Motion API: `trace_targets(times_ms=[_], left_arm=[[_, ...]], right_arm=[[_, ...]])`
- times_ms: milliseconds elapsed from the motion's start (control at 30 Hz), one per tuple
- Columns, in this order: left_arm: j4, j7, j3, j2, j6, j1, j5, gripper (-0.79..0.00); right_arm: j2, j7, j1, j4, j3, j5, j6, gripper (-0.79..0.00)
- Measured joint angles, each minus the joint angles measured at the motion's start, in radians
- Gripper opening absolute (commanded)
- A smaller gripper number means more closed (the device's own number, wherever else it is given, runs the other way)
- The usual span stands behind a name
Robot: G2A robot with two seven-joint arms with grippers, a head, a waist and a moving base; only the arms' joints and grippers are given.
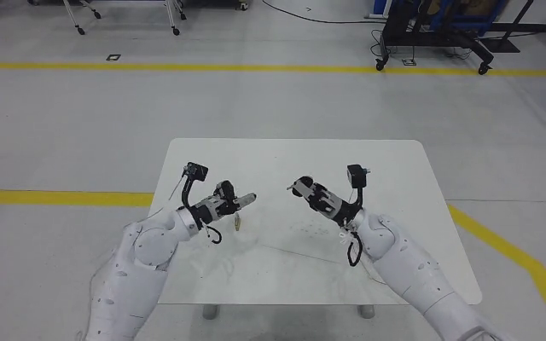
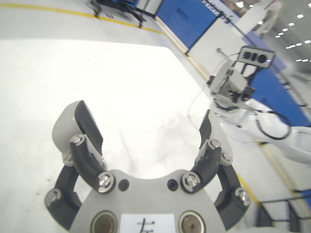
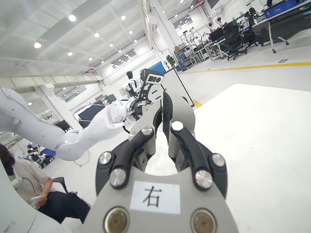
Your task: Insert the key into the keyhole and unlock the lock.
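Observation:
A small brass-coloured metal piece lies on the white table; I cannot tell whether it is the lock, the key or both. My left gripper hovers just beyond it, over the left middle of the table. In the left wrist view the left gripper is open with only bare tabletop between its ribbed pads. My right gripper is raised over the table's middle, facing the left one. Its fingers are pressed together in the right wrist view, and whether anything thin sits between them is hidden.
The table's far right corner and front edge bound the work area. Yellow floor lines run behind the table and at both sides. Black wheeled racks stand far back on the floor.

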Motion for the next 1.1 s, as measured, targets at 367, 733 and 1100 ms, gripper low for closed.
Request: trace_targets(times_ms=[367,733,1100], left_arm=[[0.364,-0.390,0.174,-0.039,-0.006,-0.280,-0.460,0.000],[0.358,-0.379,0.175,-0.039,-0.001,-0.272,-0.456,0.000],[0.340,-0.384,0.187,-0.040,-0.008,-0.243,-0.576,0.000]], right_arm=[[0.003,0.074,0.002,0.028,0.019,0.153,-0.001,-0.785],[0.002,0.075,-0.001,0.022,0.018,0.155,0.006,-0.785],[-0.027,0.340,0.024,0.059,-0.082,0.446,0.152,-0.785]])
